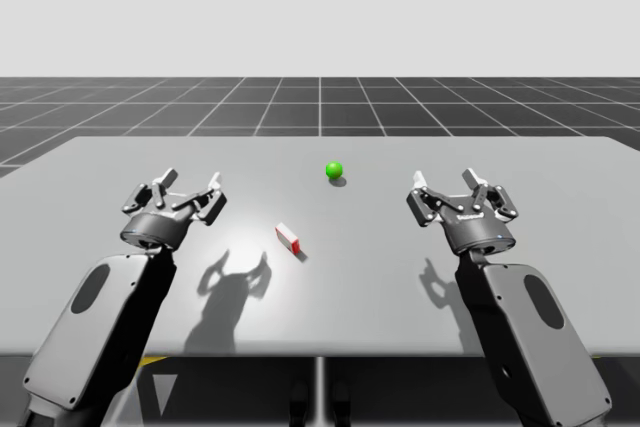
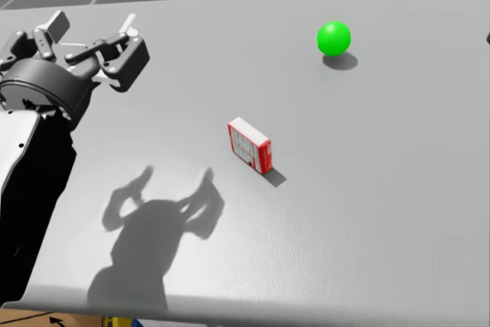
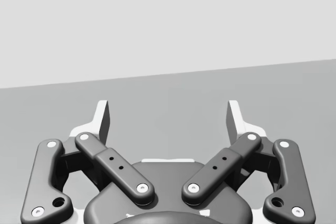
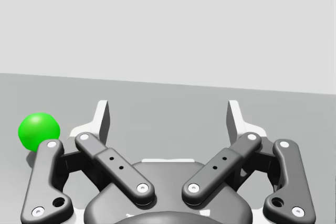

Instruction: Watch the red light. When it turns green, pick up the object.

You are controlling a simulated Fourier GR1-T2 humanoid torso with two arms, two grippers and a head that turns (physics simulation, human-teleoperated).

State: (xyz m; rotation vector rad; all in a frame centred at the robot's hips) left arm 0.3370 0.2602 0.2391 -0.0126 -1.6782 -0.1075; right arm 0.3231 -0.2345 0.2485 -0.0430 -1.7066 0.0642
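Observation:
The light is a green ball (image 1: 334, 170) (image 2: 334, 38) on the grey table (image 1: 400, 277), toward the back middle. A small red and white box (image 1: 288, 238) (image 2: 249, 144) lies in front of it, near the table's centre. My left gripper (image 1: 190, 190) (image 2: 96, 32) (image 3: 168, 121) hovers open to the left of the box, well apart from it, with nothing between its fingers. My right gripper (image 1: 458, 189) (image 4: 168, 121) hovers open at the right, with the green ball (image 4: 39, 130) off to one side ahead of it.
Both arms cast shadows (image 2: 161, 220) on the table in front of the grippers. The table's front edge (image 1: 320, 355) runs beneath my forearms. A dark gridded floor (image 1: 320, 102) lies beyond the far edge.

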